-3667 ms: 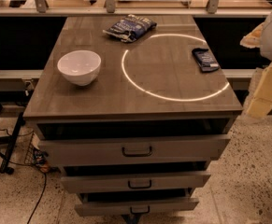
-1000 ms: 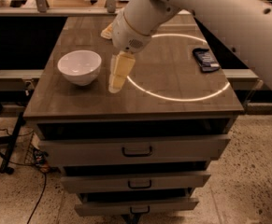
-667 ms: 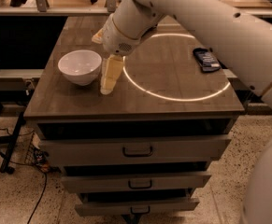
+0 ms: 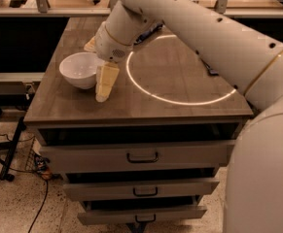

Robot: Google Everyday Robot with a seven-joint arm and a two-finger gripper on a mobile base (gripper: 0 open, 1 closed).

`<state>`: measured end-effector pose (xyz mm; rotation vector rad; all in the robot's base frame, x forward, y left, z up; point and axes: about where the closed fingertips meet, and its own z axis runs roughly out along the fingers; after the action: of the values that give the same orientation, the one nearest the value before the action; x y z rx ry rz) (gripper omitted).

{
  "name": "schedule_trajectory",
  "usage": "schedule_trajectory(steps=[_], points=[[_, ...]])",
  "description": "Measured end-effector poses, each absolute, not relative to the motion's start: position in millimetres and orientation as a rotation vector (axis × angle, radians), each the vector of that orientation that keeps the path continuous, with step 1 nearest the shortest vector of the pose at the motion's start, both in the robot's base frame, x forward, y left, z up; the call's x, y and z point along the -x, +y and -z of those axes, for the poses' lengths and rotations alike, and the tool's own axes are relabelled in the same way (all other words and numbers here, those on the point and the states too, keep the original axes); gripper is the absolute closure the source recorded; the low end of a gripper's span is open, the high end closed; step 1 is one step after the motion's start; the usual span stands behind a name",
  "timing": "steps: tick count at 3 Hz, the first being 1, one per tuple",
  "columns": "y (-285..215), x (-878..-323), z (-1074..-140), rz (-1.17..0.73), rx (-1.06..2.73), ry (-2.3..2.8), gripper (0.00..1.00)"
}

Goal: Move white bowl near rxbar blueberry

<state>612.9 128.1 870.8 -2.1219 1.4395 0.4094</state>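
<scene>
The white bowl (image 4: 80, 70) stands upright on the left part of the wooden cabinet top (image 4: 146, 81). My gripper (image 4: 95, 72) is open at the bowl's right side. One pale finger (image 4: 105, 83) hangs down in front of the bowl's right rim, and the other finger (image 4: 89, 44) shows behind the bowl. Whether either touches the bowl I cannot tell. The rxbar blueberry (image 4: 210, 70) is only a dark sliver at the right of the top, mostly hidden behind my arm.
A bright ring of light (image 4: 180, 102) lies on the middle of the top. The blue-and-white snack bag (image 4: 151, 30) at the back is mostly hidden by my arm. Drawers (image 4: 142, 157) stand partly open below. Cables lie on the floor at left (image 4: 14, 144).
My arm has come in from the right across the top, and the gripper has moved left to the bowl's right side. The bowl has not moved.
</scene>
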Motion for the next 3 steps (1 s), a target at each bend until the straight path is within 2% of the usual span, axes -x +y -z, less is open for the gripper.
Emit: schedule_trajectory(steps=[3], points=[[141, -593, -871, -0.419, 2.186, 1.365, 0.03]])
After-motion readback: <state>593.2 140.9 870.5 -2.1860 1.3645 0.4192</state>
